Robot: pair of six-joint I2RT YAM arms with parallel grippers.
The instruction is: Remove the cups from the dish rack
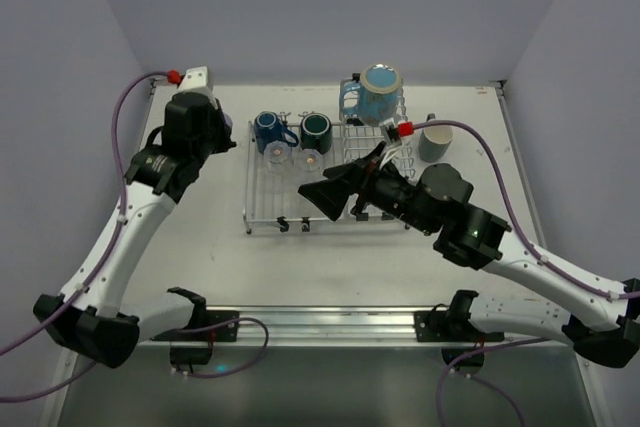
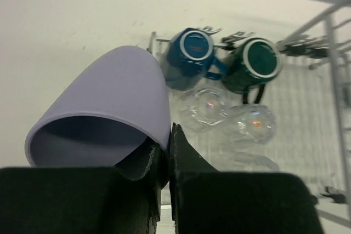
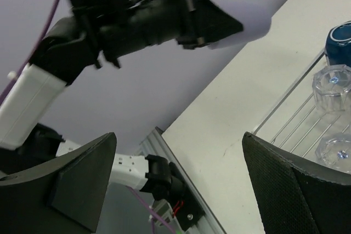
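My left gripper [image 2: 169,154] is shut on the rim of the lavender tumbler [image 2: 109,102] and holds it tilted above the table, left of the dish rack [image 1: 262,192]. In the top view this gripper [image 1: 222,133] is at the rack's far left corner and hides most of the tumbler. A blue mug [image 1: 268,130], a dark green mug [image 1: 316,129] and two clear glasses [image 1: 277,152] stand at the rack's far end. A light-blue mug [image 1: 378,93] sits on the raised tined part. My right gripper [image 1: 345,179] is open and empty above the rack's middle.
A grey-green mug [image 1: 436,142] stands on the table right of the rack. The right wrist view shows the left arm with the tumbler [image 3: 258,9], the blue mug [image 3: 340,39], a glass [image 3: 332,83] and the table's near rail [image 3: 181,212].
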